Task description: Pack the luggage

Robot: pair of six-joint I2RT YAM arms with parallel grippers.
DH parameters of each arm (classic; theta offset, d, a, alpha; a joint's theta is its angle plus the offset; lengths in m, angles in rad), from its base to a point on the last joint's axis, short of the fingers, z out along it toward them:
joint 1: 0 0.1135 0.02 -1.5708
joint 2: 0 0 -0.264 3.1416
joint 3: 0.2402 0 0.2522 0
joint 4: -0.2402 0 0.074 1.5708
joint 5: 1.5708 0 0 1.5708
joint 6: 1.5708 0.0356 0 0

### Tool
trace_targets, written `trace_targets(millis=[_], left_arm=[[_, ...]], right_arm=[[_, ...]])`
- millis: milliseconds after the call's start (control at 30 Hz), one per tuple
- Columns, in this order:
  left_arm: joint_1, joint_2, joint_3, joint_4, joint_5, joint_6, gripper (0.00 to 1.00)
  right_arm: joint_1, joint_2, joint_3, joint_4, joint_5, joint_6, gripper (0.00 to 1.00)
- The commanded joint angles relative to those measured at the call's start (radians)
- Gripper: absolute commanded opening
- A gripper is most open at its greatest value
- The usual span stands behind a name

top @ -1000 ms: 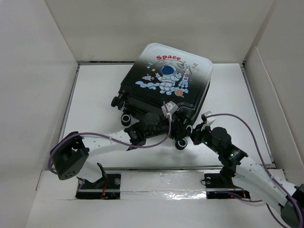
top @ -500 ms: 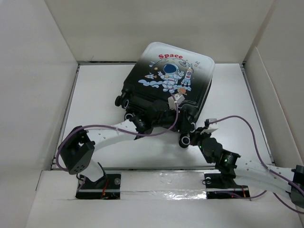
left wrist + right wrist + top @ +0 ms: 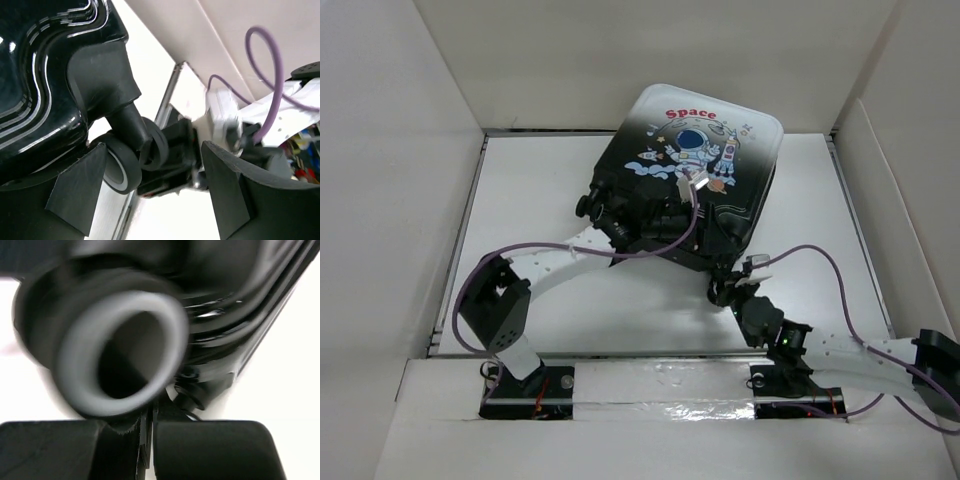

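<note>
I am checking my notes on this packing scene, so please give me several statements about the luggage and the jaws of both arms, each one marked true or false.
1. The luggage is closed, with its astronaut print facing up. True.
2. The word printed on the luggage is blue. False: "Space" is printed in red.
3. The jaws of the left arm are shut tight. False: they stand open, with a caster wheel close to one of them.
4. The jaws of the right arm are shut. True: they are pressed together, with a grey wheel just ahead of them.
</note>
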Motion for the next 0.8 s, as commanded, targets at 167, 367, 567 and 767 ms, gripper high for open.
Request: trace_targets(millis=[167,367,567,767], left_arm=[[0.045,0.233,0.374,-0.127,-0.067,0.101,0.73],[0.081,0.121,0.228,-0.129,-0.166,0.105,0.79],[0.230,-0.293,-0.127,-0.072,-0.447,0.073,0.75],[0.512,-0.544,-0.195,-0.317,-0.591,0.091,0.65]], right_arm=[[0.143,0.290,0.078,0.433,-0.231,-0.118,0.00],[0.181,0.521,0.171,0.557,-0.016,-0.170,0.00],[0.181,0.477,0.116,0.547,0.018,-0.083,0.00],[0.161,0.349,0.076,0.466,-0.051,-0.064,0.00]])
